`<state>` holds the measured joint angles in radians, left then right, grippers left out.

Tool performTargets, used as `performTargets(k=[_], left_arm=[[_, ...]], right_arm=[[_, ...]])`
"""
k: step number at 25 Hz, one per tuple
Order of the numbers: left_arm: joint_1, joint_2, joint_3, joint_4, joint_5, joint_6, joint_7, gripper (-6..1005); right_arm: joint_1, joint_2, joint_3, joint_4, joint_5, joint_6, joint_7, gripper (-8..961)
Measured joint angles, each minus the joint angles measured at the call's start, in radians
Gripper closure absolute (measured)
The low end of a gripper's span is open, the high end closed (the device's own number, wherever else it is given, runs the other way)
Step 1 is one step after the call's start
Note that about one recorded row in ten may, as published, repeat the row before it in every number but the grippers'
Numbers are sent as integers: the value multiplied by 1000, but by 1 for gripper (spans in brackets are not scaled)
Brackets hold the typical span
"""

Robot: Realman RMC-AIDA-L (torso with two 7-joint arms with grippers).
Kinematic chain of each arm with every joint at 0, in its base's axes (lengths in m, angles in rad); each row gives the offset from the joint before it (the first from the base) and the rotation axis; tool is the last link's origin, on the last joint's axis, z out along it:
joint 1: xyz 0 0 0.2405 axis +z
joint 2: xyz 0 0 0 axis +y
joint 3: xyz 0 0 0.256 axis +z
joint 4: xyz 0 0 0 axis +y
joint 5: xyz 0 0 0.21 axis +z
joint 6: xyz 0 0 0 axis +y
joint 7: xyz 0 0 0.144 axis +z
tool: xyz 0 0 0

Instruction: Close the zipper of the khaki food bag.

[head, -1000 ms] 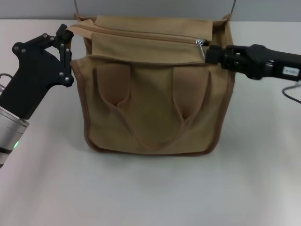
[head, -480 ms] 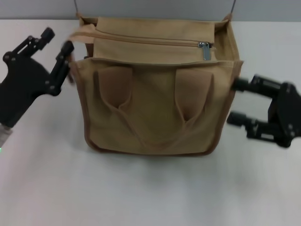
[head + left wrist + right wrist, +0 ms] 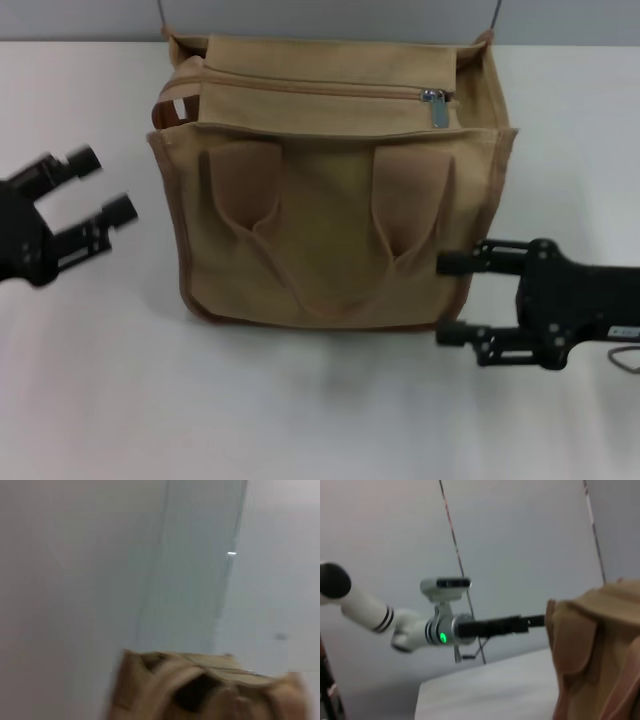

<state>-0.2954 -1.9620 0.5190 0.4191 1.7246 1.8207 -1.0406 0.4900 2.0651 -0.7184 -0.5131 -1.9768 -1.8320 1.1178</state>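
Observation:
The khaki food bag (image 3: 330, 215) stands upright in the middle of the white table, a looped handle hanging down its front. The zipper (image 3: 320, 85) runs along the top panel, and its silver pull tab (image 3: 436, 108) lies at the bag's right end. My left gripper (image 3: 103, 183) is open and empty to the left of the bag, apart from it. My right gripper (image 3: 445, 298) is open and empty at the bag's lower right corner, fingers pointing at it. The bag also shows in the left wrist view (image 3: 200, 687) and the right wrist view (image 3: 595, 650).
The white table (image 3: 320, 410) stretches in front of and beside the bag. A grey wall with two thin dark cords (image 3: 163, 15) rises behind it. The right wrist view shows my left arm (image 3: 440, 630) beyond the bag.
My right gripper let go of the pull tab, opened and dropped to the bag's lower right. My left gripper opened and drew back left and down, away from the bag.

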Motion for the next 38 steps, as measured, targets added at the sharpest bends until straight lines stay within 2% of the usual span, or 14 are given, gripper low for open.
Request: performTargets(k=[2,3,4,5,7,9,11,13,14,16,21,38], left_arm=[[-7,5,4,2,38,36,-29,225],[-21,8,9,6,100,85,-55,225],[-26,8,10,7,121,98,-58,226],[-55,2,26,6,207,128,-67,226],[-66,-1,35,3,235,130,-68,226],[-83,-13,51,-3,279,117,-65,226],[-99,-41,59,-3,325,89,-51,227],[-110,-59,60,-3,355,66,-32,227],[-110,-59,60,-3,355,66,-32,227],[-124,-81,63,-5,396,34,-5,227],[-133,-88,75,-5,409,9,6,228],[-130,-87,81,-3,412,-2,7,229]], right_arm=[[5,5,0,4,-18,8,0,220],[8,9,0,9,-32,18,-5,220],[12,13,-1,18,-46,29,-11,220],[16,14,-3,27,-54,37,-16,220],[24,15,-14,57,-60,51,-36,220],[35,15,-32,100,-60,88,-76,220],[38,15,-36,111,-60,108,-88,220],[44,17,-42,134,-60,138,-107,220],[49,17,-46,146,-60,147,-116,220],[57,18,-52,164,-59,164,-131,220],[72,20,-65,183,-60,193,-136,220],[77,20,-65,191,-60,192,-137,220]])
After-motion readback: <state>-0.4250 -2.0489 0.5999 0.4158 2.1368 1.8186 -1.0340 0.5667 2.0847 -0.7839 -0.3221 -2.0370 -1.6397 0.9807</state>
